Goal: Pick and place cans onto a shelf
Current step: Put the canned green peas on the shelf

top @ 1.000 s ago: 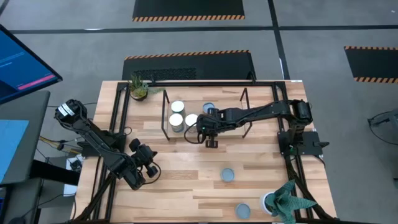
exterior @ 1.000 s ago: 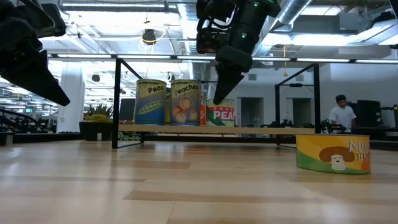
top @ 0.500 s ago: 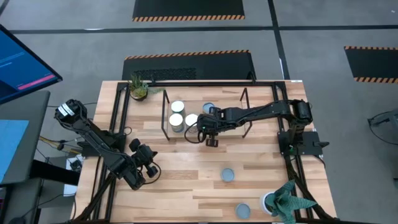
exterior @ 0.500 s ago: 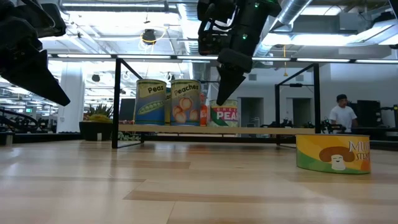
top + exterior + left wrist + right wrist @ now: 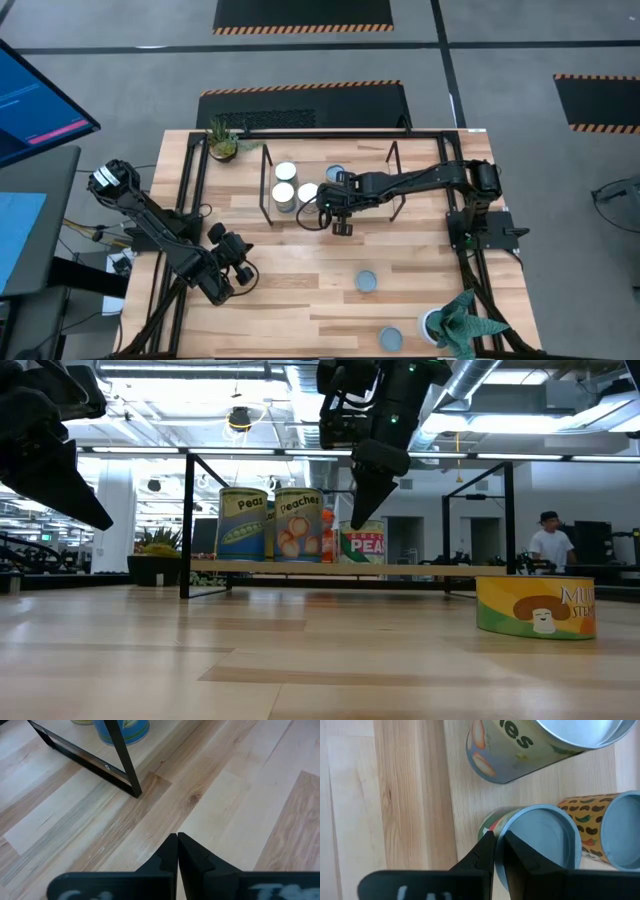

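The right tool (image 5: pixel 343 227) is seen just in front of the shelf (image 5: pixel 267 186), raised above the surface (image 5: pixel 300 255). Over the last second it has moved slightly to the right along the shelf. In the low view the green-and-red can (image 5: pixel 362 544) has moved along with it. Its fingers are drawn nearly together, and the rim of the green-and-red can is held between them. Four cans are counted on the shelf from above: two at the left end (image 5: pixel 286 171), a third (image 5: pixel 307 192) close by the tool, and a fourth (image 5: pixel 336 174) at the back. From this a placement is judged to be still under way.

Two cans are left on the surface, well apart from the shelf: one near the middle (image 5: pixel 368 281) and one at the front edge (image 5: pixel 389 339), beside a white container with a teal cloth. The nearer one is judged the likely next pick.

The left tool (image 5: pixel 247 248) is clenched and empty, parked at the front left corner.
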{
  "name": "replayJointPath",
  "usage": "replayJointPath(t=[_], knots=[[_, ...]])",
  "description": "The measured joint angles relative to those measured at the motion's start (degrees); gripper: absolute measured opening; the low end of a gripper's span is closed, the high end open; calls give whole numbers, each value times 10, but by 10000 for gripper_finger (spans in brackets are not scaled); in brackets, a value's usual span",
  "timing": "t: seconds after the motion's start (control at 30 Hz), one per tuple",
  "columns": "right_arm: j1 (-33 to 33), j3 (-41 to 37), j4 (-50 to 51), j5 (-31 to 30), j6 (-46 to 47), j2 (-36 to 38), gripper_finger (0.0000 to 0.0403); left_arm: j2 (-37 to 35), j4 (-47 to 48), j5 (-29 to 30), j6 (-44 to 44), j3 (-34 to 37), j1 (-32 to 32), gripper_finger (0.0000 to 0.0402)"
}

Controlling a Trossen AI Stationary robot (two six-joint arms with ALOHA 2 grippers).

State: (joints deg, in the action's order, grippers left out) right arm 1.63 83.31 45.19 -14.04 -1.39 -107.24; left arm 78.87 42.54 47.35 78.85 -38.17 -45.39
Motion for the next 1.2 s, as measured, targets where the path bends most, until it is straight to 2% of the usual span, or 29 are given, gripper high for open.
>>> replayJointPath(t=[0.43, 0.7, 0.87, 1.07, 1.2], knots=[[0, 0, -4, 4, -1, 0, 53, 0, 0, 0, 0, 0, 0, 0], [0, 1, -9, 5, -2, 0, 104, 0, 0, 0, 0, 0, 0, 0], [-2, 37, 10, 6, 14, -1, 132, 0, 0, 0, 0, 0, 0, 0], [-15, 102, 90, 7, 30, 0, 145, 0, 0, 0, 0, 0, 0, 0], [-25, 112, 179, 6, 47, 0, 145, 0, 0, 0, -1, 0, 0, 0]])
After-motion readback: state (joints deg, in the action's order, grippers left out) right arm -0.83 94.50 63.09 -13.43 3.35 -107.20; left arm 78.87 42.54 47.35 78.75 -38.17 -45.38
